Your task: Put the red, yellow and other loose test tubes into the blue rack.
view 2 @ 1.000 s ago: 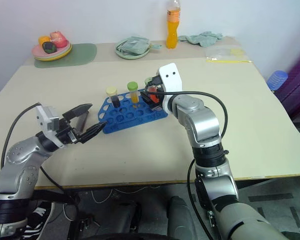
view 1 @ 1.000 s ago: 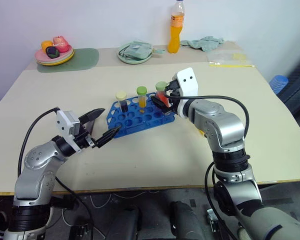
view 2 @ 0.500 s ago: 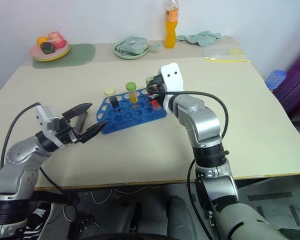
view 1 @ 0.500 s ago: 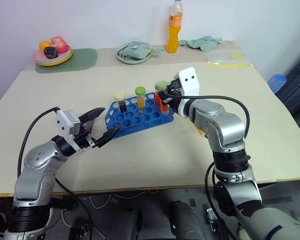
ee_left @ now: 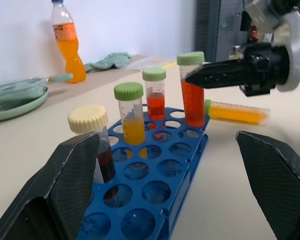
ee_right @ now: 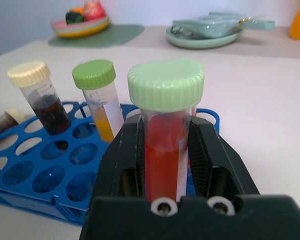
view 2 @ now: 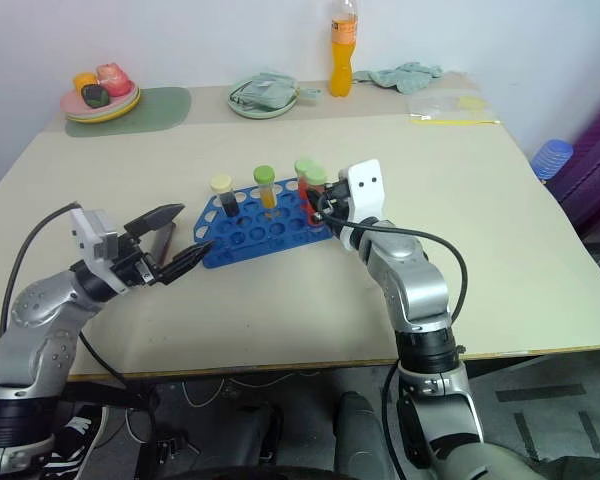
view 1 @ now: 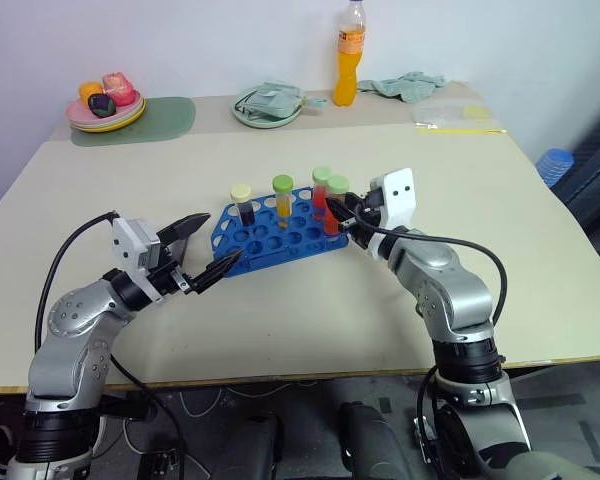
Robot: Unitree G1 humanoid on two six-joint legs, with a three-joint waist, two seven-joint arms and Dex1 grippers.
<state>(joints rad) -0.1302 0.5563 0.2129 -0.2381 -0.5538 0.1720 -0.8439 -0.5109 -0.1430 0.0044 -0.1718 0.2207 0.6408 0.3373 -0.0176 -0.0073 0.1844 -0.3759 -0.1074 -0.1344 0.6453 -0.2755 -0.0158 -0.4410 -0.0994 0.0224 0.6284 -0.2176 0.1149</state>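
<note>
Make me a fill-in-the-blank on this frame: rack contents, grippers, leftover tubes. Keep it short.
1. The right gripper is shut on a tube of ____ liquid with a green cap.
2. The left gripper is ____ and holds nothing.
3. The tube in the blue rack with dark liquid has a ____ cap.
4. A loose tube of ____ liquid lies on the table beyond the rack.

Missing words: red; open; cream; yellow

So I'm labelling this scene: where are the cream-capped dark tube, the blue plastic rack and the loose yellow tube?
cream-capped dark tube (ee_left: 88, 119), left wrist view, on its cap.
blue plastic rack (view 1: 270, 252), left eye view, front edge.
loose yellow tube (ee_left: 238, 112), left wrist view, mid-body.
</note>
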